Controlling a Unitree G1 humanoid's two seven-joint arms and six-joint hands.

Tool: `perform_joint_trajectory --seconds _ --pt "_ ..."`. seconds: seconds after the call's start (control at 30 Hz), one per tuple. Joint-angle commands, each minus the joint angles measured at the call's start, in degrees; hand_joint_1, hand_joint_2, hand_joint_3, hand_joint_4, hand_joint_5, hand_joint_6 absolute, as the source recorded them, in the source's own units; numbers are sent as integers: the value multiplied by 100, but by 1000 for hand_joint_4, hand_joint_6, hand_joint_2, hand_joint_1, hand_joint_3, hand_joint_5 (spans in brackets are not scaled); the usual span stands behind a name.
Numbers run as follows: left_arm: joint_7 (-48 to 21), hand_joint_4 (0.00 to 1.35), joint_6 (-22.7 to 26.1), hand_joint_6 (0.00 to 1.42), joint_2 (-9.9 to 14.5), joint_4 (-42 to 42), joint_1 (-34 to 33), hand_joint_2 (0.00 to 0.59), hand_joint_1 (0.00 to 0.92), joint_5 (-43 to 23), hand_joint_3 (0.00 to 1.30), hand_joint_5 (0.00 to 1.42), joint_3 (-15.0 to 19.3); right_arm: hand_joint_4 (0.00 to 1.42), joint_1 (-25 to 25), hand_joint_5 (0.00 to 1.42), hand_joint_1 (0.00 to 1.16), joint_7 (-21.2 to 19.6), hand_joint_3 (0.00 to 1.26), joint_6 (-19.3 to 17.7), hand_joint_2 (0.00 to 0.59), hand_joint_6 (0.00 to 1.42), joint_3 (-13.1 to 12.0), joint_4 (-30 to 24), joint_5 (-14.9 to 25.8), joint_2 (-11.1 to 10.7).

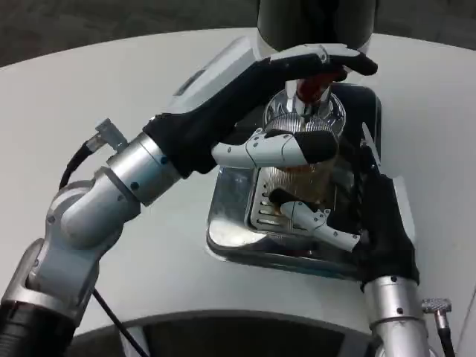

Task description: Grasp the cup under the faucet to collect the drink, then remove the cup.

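Note:
A clear cup (306, 177) with brownish drink in it stands on the slotted grate of a shiny metal drip tray (227, 238), right under the faucet (301, 104). My right hand (375, 216) comes in from the lower right and is still open around the cup, its white fingers (321, 221) at the cup's lower front. My left hand (256, 97) reaches across from the left. Its straight fingers rest on top of the red faucet handle (318, 83), and its thumb (286, 149) stretches across in front of the cup's rim.
The dark drink dispenser body (316, 18) rises at the back behind the faucet. The round white table (111, 82) spreads out to the left and behind. A black cable (111, 316) hangs below my left forearm near the table's front edge.

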Motion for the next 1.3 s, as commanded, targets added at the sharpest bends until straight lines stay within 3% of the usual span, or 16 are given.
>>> perform_joint_trajectory --seconds 0.03,0.6,1.3 --pt "-130 202 87 176 117 127 178 55 0 232 352 273 -117 42 -48 75 952 -19 43 -164 127 196 68 124 42 70" --pt "-84 202 89 176 95 199 130 55 0 258 356 273 -130 12 -462 41 931 -77 15 -252 130 151 85 750 -48 -45" --pt "-47 211 39 176 115 324 83 57 0 268 357 273 -134 40 -777 70 925 -430 21 -133 132 131 209 1064 -236 34"
